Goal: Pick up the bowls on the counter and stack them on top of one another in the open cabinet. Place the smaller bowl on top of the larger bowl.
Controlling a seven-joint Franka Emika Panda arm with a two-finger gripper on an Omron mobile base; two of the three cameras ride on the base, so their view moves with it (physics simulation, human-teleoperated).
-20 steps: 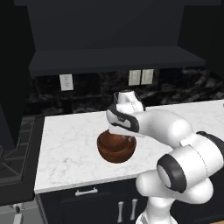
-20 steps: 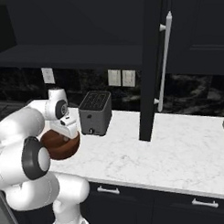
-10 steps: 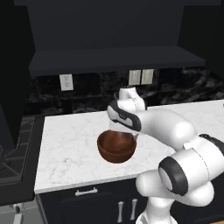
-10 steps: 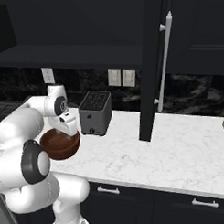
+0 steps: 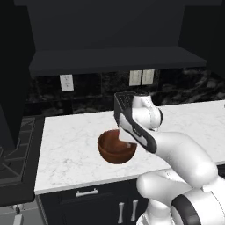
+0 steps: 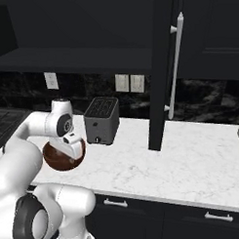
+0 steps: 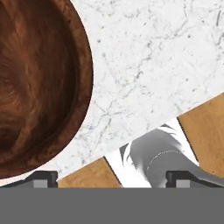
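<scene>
Fingers (image 7: pixel 43 177) of the gripper (image 7: pixel 111 177) stand spread wide apart in the hand view, one dark tip near each lower corner, and nothing sits between them: the hand is released. One tip lies just beside the rim of the larger bowl (image 7: pixel 37 83), which takes up that view's left side with its grained reddish-brown inside facing the camera.

From the left base view the larger bowl (image 5: pixel 116 149) rests upright on the counter (image 5: pixel 70 149), near the counter's front edge, with the gripper (image 5: pixel 126 137) just above its right rim. Whether the fingers touch the rim cannot be told. The right base view shows the same bowl (image 6: pixel 61 156) partly covered by the white hand, near the counter's (image 6: pixel 191 163) front edge.

On the counter behind the bowl, toward the wall, stands a dark toaster (image 6: pixel 102 120), close to the bowl. Above the counter hangs the open cabinet (image 5: pixel 114 57), its flat bottom board running wide over the bowl. Left of the counter lies the black stove top (image 5: pixel 15 154).
</scene>
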